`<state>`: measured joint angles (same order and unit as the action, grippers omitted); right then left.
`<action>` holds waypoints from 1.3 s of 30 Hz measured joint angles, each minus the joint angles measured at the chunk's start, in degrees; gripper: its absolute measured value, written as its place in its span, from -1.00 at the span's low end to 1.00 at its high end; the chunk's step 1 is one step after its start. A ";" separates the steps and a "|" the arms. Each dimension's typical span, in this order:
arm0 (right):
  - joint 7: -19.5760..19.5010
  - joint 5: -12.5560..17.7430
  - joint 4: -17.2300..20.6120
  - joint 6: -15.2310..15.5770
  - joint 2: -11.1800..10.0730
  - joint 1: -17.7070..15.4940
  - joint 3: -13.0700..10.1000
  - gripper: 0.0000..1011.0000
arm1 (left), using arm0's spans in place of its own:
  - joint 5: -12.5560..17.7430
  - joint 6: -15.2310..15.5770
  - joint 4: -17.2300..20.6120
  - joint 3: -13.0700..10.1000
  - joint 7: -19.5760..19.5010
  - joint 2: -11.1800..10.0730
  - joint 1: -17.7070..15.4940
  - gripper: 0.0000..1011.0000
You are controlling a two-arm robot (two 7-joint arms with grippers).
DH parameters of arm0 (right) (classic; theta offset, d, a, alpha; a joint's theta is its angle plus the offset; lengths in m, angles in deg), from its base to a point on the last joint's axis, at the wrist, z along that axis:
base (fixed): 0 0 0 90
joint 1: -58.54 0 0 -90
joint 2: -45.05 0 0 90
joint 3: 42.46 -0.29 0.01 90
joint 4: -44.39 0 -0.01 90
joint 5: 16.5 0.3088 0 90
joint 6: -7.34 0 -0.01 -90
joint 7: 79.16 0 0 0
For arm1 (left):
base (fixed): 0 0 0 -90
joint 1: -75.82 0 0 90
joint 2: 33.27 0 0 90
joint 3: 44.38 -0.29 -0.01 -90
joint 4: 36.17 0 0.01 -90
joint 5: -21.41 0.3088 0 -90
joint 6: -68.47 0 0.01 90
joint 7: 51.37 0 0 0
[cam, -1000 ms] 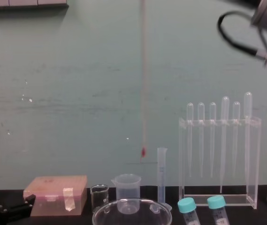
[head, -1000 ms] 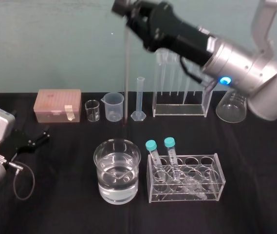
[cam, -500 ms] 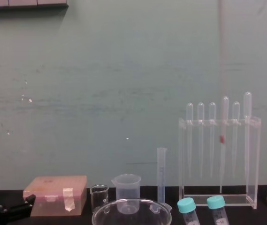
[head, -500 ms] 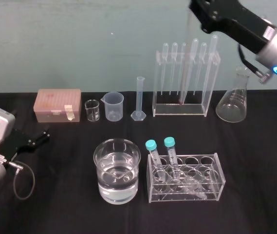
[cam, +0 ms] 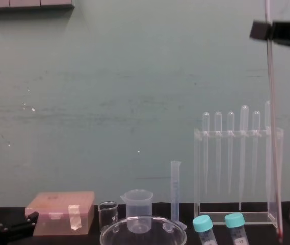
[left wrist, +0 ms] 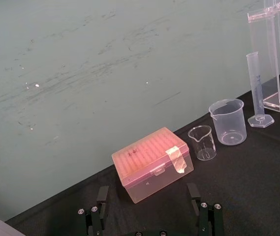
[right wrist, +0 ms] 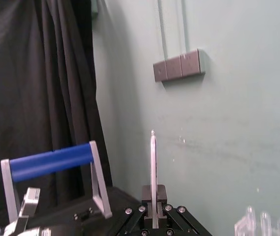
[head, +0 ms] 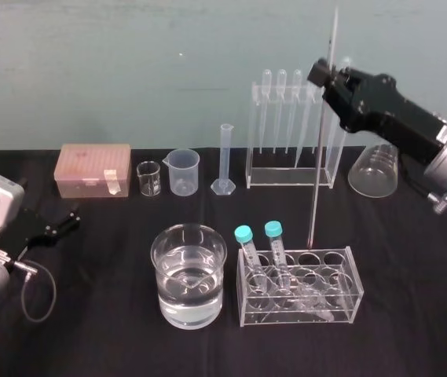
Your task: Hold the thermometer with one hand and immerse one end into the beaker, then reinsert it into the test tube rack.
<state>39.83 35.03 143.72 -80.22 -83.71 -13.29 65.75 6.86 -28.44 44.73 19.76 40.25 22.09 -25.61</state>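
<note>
Clamping the thermometer [head: 315, 196] upright before the test tube rack [head: 290, 179], the right gripper [head: 327, 77] likely faces reinsertion: lift, align over a hole, lower. Left gripper [left wrist: 148, 196] parked, released.

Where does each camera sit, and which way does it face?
Head view: high, facing forward and down at the table; right gripper holds the thermometer nearly upright, left gripper lies at left.
Chest view: low, facing forward across the table; right gripper at top right.
Left wrist view: near the table, facing a pink box and the wall; its open fingers show.
Right wrist view: facing the wall and black curtain past the thermometer; its fingers clamp it.
Shared: head and chest views both show thermometer, beaker and tall rack.
</note>
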 joint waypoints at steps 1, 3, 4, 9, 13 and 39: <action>-0.04 0.01 0.00 0.06 -0.05 -0.22 0.01 -0.90 | 0.00 0.00 0.00 0.00 0.00 0.00 0.00 0.99; -0.11 -0.11 -0.05 0.18 -0.21 -0.77 0.22 -0.90 | 0.00 0.00 0.00 0.00 0.00 0.00 0.00 0.99; -0.11 -0.29 -0.16 0.18 -0.23 -0.86 0.32 -0.90 | 0.00 0.00 0.00 0.00 0.00 0.00 0.00 0.99; 0.33 -2.47 -1.65 -0.83 -0.02 -0.64 1.15 -0.90 | 0.00 0.00 0.00 0.00 0.00 0.00 0.00 0.99; 0.83 -3.74 -2.59 -1.43 0.38 -0.33 1.42 -0.90 | 0.00 0.00 0.00 0.00 0.00 0.00 0.00 0.99; 2.98 -7.87 -10.04 -3.17 5.31 0.43 3.47 -0.90 | 0.00 0.00 0.00 0.00 0.00 0.00 0.00 0.99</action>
<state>42.81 27.16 133.68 -83.40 -78.40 -12.85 69.22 6.87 -28.44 44.73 19.76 40.25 22.09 -25.61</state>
